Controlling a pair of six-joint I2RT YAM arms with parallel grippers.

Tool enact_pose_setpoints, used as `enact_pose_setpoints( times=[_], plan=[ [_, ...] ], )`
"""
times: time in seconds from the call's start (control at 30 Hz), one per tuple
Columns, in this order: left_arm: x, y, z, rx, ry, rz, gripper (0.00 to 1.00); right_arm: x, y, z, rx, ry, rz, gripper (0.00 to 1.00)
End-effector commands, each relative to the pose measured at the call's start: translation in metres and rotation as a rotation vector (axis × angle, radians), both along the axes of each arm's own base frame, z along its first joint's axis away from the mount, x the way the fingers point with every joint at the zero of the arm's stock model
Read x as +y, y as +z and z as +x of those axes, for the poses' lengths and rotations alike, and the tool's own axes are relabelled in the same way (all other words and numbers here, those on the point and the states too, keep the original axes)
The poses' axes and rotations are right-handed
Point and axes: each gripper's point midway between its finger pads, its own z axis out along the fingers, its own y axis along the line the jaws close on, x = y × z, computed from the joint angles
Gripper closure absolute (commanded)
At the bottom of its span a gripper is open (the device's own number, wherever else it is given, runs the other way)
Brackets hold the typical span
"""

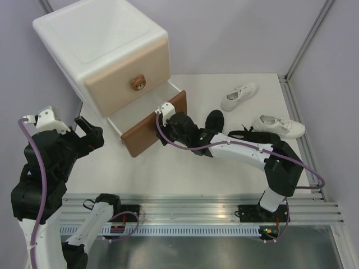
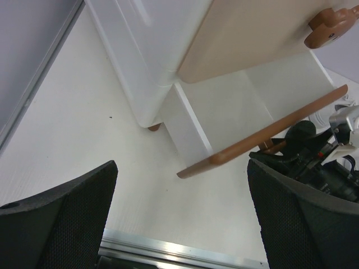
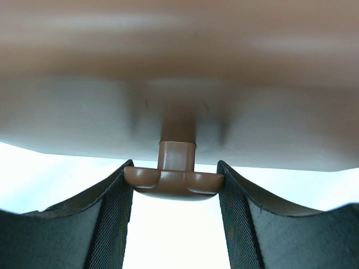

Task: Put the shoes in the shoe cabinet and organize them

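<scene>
The white shoe cabinet [image 1: 101,45] stands at the back left, its brown lower drawer [image 1: 147,133] pulled partly out and showing a white inside [image 2: 224,106]. My right gripper [image 1: 168,119] is at that drawer's front, shut on its brown knob [image 3: 174,180], both pads touching the knob's sides. Behind the right arm lie two black shoes [image 1: 215,119] [image 1: 251,134]. Two white shoes [image 1: 239,95] [image 1: 279,126] lie on the table at the right. My left gripper [image 1: 90,134] hovers left of the drawer, open [image 2: 182,224] with nothing between its fingers.
The beige upper drawer [image 1: 126,75] with its bear knob [image 1: 138,83] is closed. A cabinet foot [image 2: 153,128] rests on the table. Metal rails [image 1: 196,204] run along the near edge, and a frame post [image 1: 308,36] rises at the back right.
</scene>
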Motion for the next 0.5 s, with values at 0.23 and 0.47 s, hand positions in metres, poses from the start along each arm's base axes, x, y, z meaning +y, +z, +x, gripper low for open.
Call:
enact_pose_setpoints(
  times=[0.23, 0.47],
  plan=[
    [0.002, 0.007, 0.006, -0.047, 0.017, -0.004, 0.0, -0.06, 0.02, -0.037, 0.029, -0.039, -0.029, 0.91],
    [0.003, 0.008, 0.007, -0.051, 0.02, 0.001, 0.0, -0.079, 0.009, -0.061, 0.071, -0.033, -0.051, 0.9]
  ],
)
